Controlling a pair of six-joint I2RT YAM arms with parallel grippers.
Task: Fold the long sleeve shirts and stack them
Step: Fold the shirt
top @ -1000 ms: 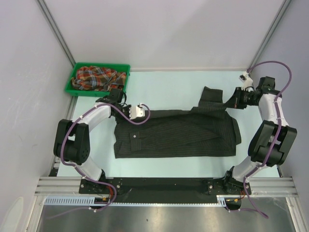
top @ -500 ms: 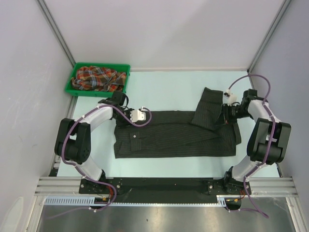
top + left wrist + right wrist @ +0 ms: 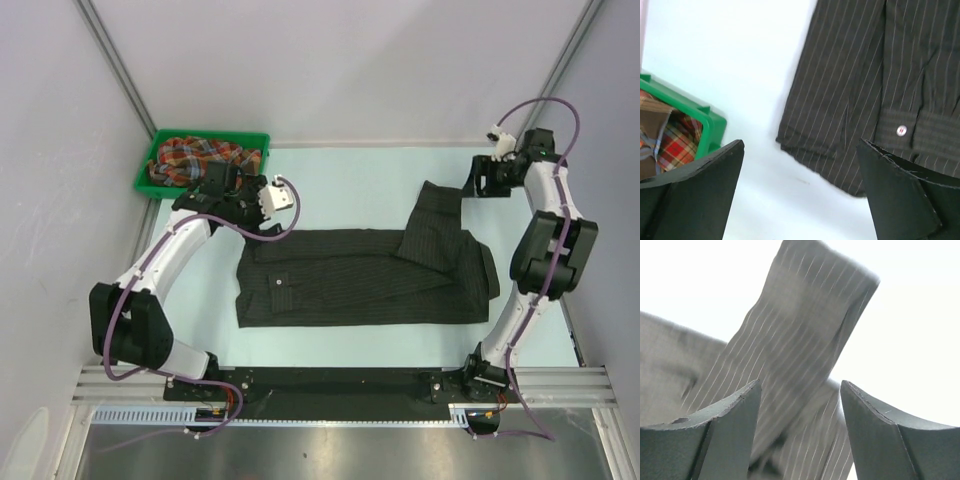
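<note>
Release has just happened on both sides: the left gripper (image 3: pixel 272 196) and right gripper (image 3: pixel 478 184), closed at the far edge of the large black pinstriped button-front shirt (image 3: pixel 360 282) a second ago, now hang above the pale bench (image 3: pixel 340 185) with jaws open and empty. The shirt lies mid-bench as a long folded band, so this fold looks done, though one sleeve (image 3: pixel 432 212) juts out crooked at the right. A red-and-green plaid shirt (image 3: pixel 195 160) waits crumpled in the green plastic bin (image 3: pixel 262 158), far left, obstructing nothing.
</note>
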